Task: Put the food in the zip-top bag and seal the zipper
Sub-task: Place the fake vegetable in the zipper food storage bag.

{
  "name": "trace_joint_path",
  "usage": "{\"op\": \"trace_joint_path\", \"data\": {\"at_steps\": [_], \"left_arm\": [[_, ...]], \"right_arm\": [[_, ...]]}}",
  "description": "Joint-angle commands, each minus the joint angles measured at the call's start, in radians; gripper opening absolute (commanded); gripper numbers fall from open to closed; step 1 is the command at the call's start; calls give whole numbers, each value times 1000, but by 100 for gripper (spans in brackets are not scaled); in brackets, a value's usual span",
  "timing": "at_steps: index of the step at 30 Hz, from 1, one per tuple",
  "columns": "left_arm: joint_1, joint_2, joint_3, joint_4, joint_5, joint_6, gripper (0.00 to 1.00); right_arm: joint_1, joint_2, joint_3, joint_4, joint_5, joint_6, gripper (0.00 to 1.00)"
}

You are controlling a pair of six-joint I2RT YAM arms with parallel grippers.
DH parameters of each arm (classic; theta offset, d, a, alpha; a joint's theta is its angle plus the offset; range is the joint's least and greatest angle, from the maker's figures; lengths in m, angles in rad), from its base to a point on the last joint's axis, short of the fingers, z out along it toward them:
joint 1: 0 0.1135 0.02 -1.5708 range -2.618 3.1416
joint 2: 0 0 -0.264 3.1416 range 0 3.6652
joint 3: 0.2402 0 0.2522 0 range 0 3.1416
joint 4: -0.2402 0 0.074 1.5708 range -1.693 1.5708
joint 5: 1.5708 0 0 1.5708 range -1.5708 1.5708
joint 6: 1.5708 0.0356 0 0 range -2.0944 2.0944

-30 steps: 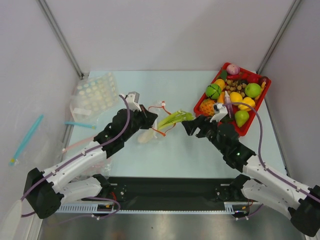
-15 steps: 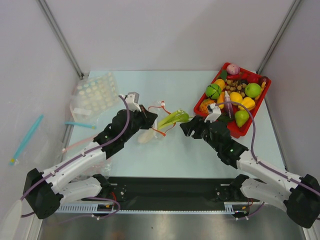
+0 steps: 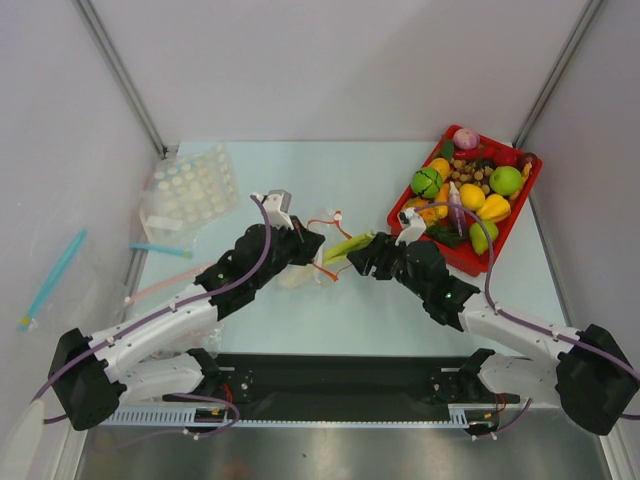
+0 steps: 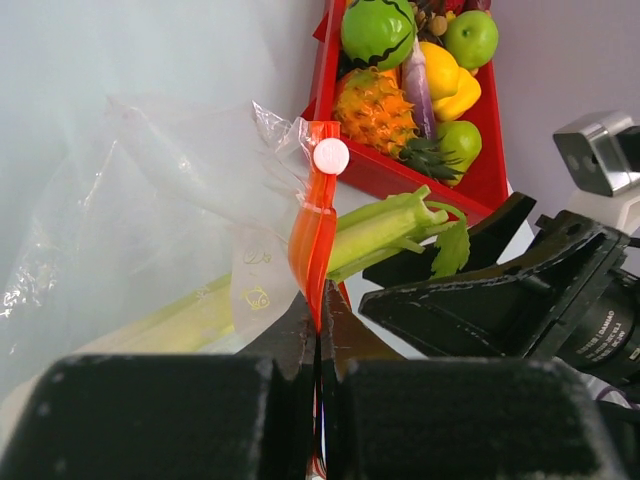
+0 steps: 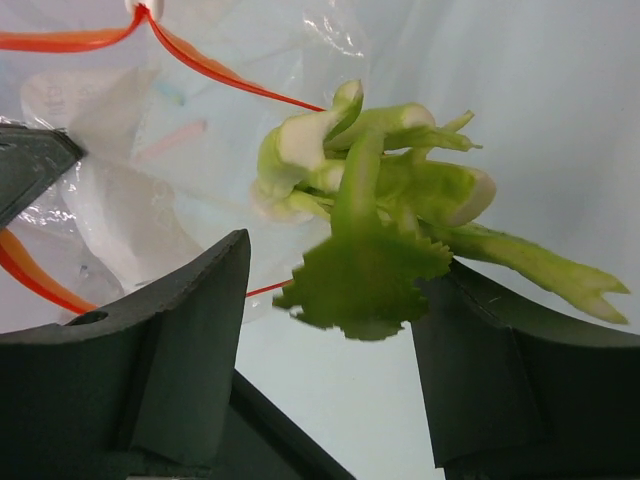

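At mid-table, the zipper (image 4: 312,235) of the zip-top bag (image 4: 180,170) is pinched by the left gripper (image 4: 318,300). The celery (image 4: 385,228), stalk inside the bag, is flanked by the spread jaws of the right gripper (image 5: 335,275). Farther back, a red tray (image 3: 534,170) is seen.

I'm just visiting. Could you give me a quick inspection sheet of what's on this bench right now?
surface: pale table, no spills seen
job's things: celery partly inside bag, leaves outside; zipper open; pear in red tray
clutter: celled tray and spare bags at left
grippers: left gripper shut on zipper; right gripper open around celery's leaves
cables: purple cable along each arm
surroundings: white walls
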State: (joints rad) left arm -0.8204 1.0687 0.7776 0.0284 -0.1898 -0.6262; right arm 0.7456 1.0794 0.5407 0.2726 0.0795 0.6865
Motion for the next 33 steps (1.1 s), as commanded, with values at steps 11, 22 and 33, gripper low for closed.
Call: {"op": "trace_joint_path", "data": {"at_steps": [11,22,33], "left_arm": [[-6,-4,37,51,-43,25,0],[-11,13,74,18,21,26,0],[-23,-3,115,-42,117,6,3]], "right_arm": [[35,82,57,37,-38,47,48],[66,-13,44,77,-54,-41,0],[161,-170,68,7,45,-176,0]]}}
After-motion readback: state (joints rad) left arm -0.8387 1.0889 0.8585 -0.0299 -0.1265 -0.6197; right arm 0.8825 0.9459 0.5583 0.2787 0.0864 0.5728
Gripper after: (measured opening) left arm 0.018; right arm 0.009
